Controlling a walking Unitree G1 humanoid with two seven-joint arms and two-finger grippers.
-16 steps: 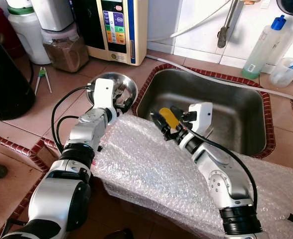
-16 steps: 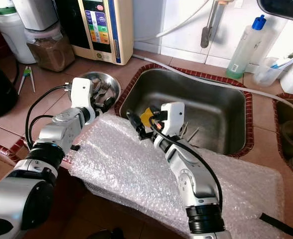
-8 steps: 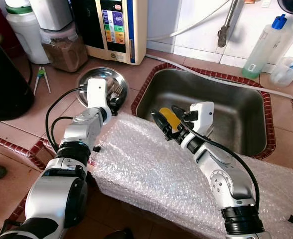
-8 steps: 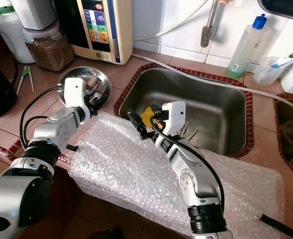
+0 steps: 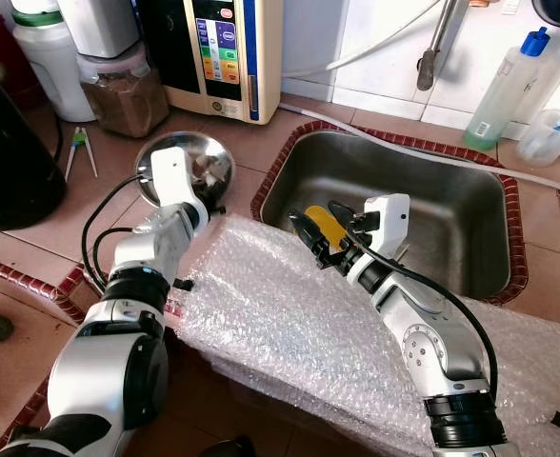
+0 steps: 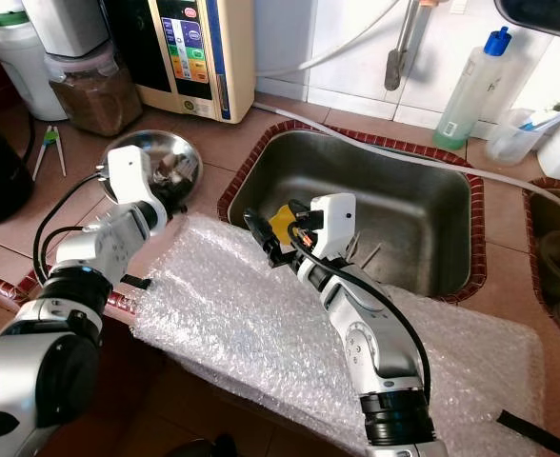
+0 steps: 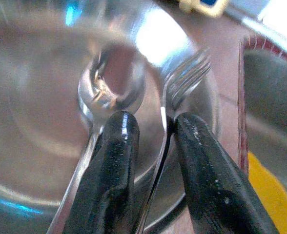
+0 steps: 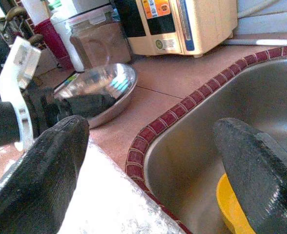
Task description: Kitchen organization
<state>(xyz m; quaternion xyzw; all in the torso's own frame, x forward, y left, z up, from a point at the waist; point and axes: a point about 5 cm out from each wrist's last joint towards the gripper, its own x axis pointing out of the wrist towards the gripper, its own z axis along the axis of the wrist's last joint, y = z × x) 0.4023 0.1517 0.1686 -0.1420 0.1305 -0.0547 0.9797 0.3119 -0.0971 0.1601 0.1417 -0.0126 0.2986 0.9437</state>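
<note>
Showing the left gripper (image 7: 153, 161) over the steel bowl (image 5: 156, 160) on the tiled tabletop (image 5: 261, 143), left of the sink (image 5: 432, 190). Its fingers (image 7: 114, 170) are open around cutlery — a fork (image 7: 185, 80) lying loose between them, with a spoon (image 7: 112, 85) lying alongside one finger; both heads reach into the bowl. To the right, the right gripper (image 5: 320, 228) hovers at the sink's near edge above the bubble wrap (image 5: 290, 324), fingers spread and empty, a yellow object (image 5: 324, 227) lying in the sink below them. The step in hand appears to be taking the cutlery out of the bowl. To do it well, the left gripper should close firmly on the cutlery, then lift it clear of the rim. The right arm should hold clear.
</note>
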